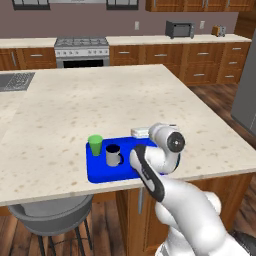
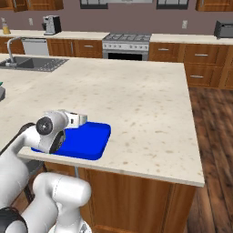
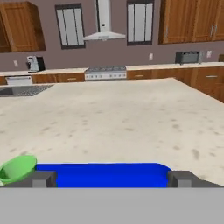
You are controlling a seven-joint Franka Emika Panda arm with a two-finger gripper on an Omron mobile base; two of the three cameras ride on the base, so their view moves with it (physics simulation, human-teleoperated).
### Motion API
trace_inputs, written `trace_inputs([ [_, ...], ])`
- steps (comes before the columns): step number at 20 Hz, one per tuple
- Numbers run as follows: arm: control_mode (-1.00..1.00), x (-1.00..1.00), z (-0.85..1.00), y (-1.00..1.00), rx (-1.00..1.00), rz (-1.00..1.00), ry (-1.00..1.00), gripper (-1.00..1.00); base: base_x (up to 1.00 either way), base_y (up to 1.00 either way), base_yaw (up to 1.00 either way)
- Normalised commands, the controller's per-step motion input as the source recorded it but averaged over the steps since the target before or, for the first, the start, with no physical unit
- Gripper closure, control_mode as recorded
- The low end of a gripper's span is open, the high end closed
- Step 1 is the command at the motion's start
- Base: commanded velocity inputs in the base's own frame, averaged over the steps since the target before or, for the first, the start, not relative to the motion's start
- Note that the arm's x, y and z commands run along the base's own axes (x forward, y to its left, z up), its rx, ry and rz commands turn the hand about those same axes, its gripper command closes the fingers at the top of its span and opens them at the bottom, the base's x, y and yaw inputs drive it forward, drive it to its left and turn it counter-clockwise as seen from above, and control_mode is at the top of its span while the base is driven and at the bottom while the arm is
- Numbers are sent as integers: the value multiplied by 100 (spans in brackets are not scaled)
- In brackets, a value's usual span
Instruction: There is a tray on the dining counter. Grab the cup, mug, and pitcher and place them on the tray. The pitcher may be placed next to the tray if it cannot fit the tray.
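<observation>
The blue tray (image 1: 100, 172) lies near the front edge of the dining counter (image 1: 100, 100). The green cup (image 1: 95, 145) stands upright on the tray's left part. The light grey mug (image 1: 113, 155) stands just right of it, also on the tray. My gripper (image 3: 111, 178) hovers low over the tray's right half, open, with nothing between its fingertips (image 3: 40, 178). In the hand view the cup (image 3: 17, 168) shows at the lower left, beside the left fingertip, and the tray (image 3: 105, 174) runs across the bottom. The pitcher is out of view.
A stool (image 1: 50, 215) sits under the counter's front edge at the left. A sink (image 2: 32, 63) lies at the counter's far left. A stove (image 1: 81, 50) and a microwave (image 1: 179, 29) stand along the back wall. Wooden floor lies to the right.
</observation>
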Motion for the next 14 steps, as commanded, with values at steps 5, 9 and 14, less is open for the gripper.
trace_inputs([
  [5, -100, -1, 100, -21, 0, -8, 26, -100, 0, 0, 0],
  [9, -100, 0, 100, -18, 0, -2, 29, -100, 0, 0, 0],
  [14, -100, -24, 45, -13, 0, 2, 7, -100, 0, 0, 0],
])
